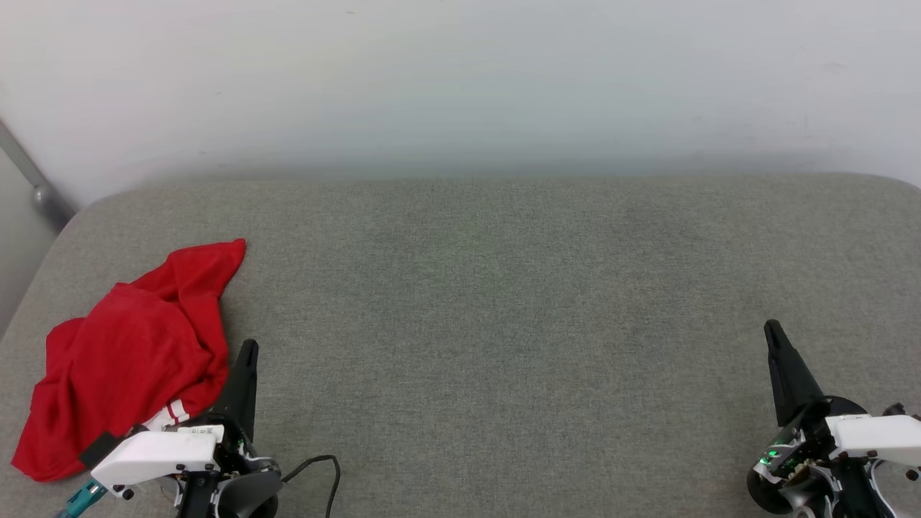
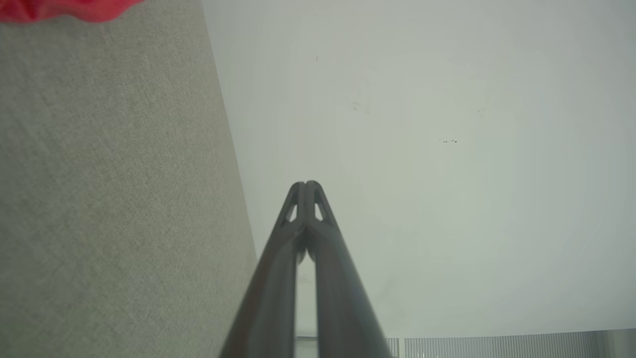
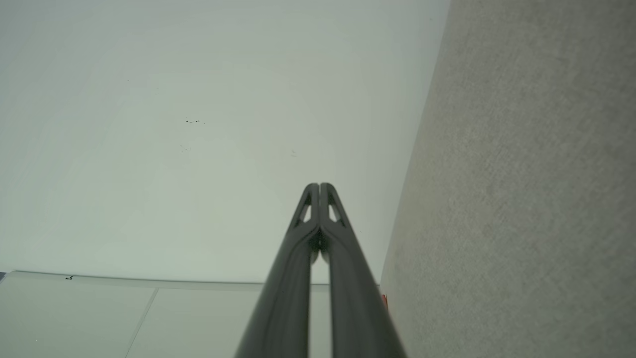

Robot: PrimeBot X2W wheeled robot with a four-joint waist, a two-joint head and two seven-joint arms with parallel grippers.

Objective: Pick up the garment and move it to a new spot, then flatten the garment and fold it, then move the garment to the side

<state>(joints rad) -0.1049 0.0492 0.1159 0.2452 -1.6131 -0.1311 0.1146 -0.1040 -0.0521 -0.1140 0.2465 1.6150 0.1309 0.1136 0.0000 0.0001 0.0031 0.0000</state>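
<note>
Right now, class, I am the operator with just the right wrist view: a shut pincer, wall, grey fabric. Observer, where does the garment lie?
Observer: In the head view the garment lies crumpled on the grey cushion, at its near left end.
Operator: Is the other arm holding it?
Observer: No. The left wrist view shows the left pincer shut on nothing.
Operator: Is it near the heap?
Observer: Yes, in the head view it stands just beside the garment's right edge.
</note>
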